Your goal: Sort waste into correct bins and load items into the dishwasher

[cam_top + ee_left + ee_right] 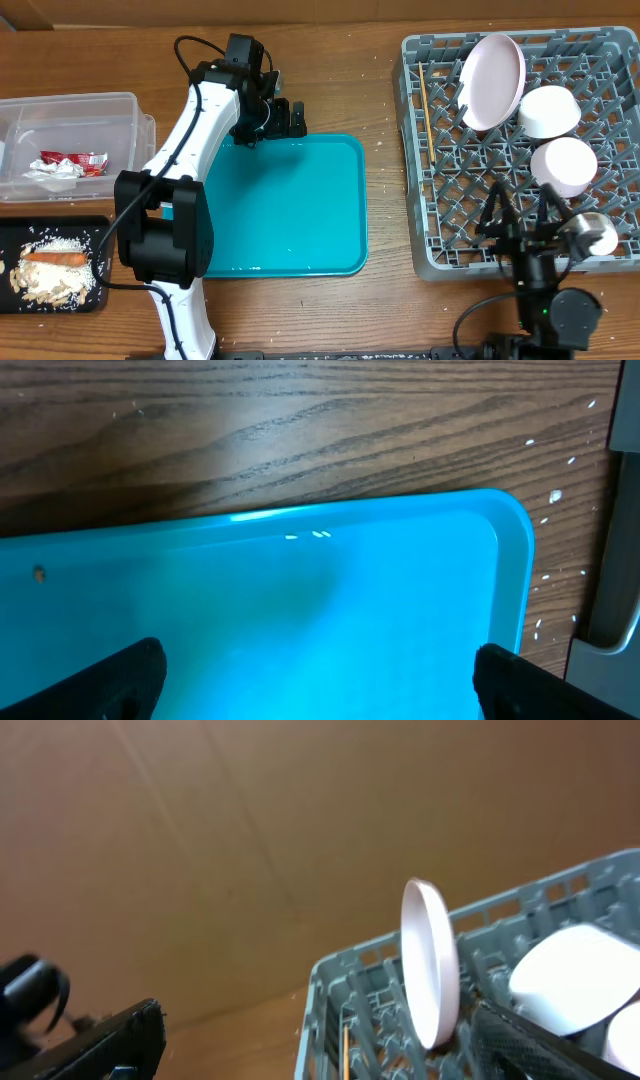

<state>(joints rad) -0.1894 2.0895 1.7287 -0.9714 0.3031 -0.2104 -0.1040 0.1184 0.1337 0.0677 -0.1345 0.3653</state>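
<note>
Pegs of the rack (440, 160) propped the plate (492, 70) on edge, as dishes load, while left fingers (120, 680) and right fingers (110, 1040) gaped wide, empty.

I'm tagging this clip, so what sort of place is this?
Likely a robotics test bench staged as a kitchen clean-up station, not a real kitchen: a grey dish rack holding a white plate, a teal tray and a clear waste tub sit on a wooden table.
</note>
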